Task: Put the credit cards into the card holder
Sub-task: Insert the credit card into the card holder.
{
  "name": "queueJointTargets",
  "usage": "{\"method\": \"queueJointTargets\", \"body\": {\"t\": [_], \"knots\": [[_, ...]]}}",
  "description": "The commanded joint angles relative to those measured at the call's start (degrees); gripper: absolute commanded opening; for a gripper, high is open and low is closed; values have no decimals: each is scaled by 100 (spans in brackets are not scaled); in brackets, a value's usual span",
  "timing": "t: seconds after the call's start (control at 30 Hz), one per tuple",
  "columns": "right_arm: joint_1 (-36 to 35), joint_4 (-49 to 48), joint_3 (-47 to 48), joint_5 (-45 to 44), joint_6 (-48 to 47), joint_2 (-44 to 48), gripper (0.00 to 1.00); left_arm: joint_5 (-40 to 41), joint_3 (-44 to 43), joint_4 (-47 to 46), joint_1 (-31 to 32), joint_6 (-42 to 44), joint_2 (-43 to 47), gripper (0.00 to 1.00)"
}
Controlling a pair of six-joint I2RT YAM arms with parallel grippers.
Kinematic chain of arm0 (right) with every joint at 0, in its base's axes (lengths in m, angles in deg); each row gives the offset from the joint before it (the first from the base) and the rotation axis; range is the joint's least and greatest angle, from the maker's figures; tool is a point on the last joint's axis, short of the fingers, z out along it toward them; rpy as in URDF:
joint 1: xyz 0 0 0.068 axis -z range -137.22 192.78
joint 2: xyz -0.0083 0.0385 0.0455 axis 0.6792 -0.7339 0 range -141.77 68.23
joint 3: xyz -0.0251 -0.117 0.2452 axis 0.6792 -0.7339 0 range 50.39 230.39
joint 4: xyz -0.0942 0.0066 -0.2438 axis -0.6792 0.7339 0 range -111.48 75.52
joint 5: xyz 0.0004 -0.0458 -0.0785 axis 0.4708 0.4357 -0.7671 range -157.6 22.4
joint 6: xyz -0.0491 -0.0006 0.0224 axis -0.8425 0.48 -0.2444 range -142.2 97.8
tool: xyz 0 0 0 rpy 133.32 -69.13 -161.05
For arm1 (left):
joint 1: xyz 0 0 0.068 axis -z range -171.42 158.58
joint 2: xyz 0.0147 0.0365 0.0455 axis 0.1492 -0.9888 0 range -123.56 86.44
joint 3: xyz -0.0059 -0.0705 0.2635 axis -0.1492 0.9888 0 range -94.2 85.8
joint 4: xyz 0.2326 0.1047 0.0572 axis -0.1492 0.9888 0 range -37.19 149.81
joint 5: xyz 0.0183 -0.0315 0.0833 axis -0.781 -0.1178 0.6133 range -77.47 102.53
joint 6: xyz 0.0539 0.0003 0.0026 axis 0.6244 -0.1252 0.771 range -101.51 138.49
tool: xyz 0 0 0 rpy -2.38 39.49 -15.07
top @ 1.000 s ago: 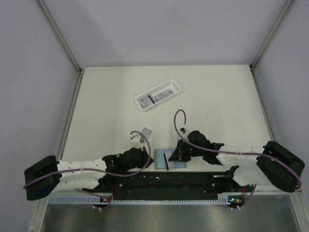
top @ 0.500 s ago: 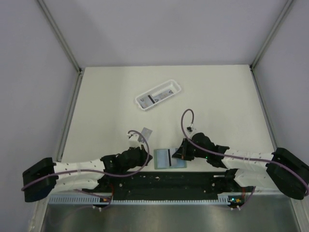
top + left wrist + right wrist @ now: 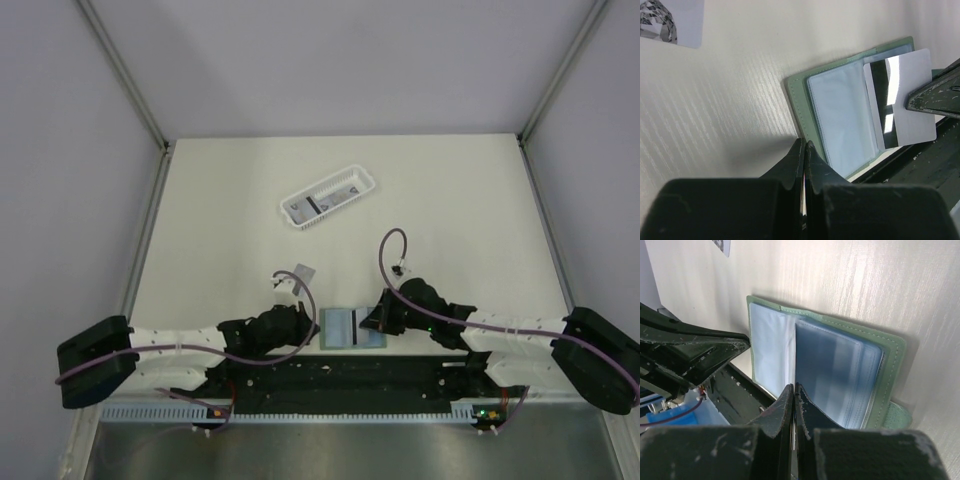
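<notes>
Right gripper (image 3: 793, 388) pinches a black-striped credit card (image 3: 905, 70) over the open green card holder (image 3: 799, 100). Left gripper (image 3: 803, 146), fingers pressed together, touches its edge. Loose card (image 3: 670, 20) shows a gem graphic.

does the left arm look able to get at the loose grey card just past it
Probably yes: the loose light-grey card lies flat just beyond the left tool, nothing between. But that tool seems shut on nothing, just touching the sage-green card holder, so it must open first.
</notes>
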Motion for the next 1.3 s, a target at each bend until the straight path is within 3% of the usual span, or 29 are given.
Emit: {"method": "queueJointTargets", "body": {"t": [0.0, 0.33, 0.97, 1.2, 1.27], "knots": [[-60, -181, -40, -136, 68, -32, 0, -214, -112, -355, -4, 92, -254, 0], [-51, -726, -101, 57, 174, -524, 0, -470, -138, -610, 5, 48, -799, 0], [-68, -1526, -40, 550, 226, -1281, 0, -478, -130, -566, 5, 22, -764, 0], [-147, -1351, 48, 453, 306, -1202, 0, -452, -94, -566, -4, 13, -711, 0], [-200, -1158, 109, 410, 305, -1149, 7, -461, -86, -575, 5, 13, -703, 0]]}}
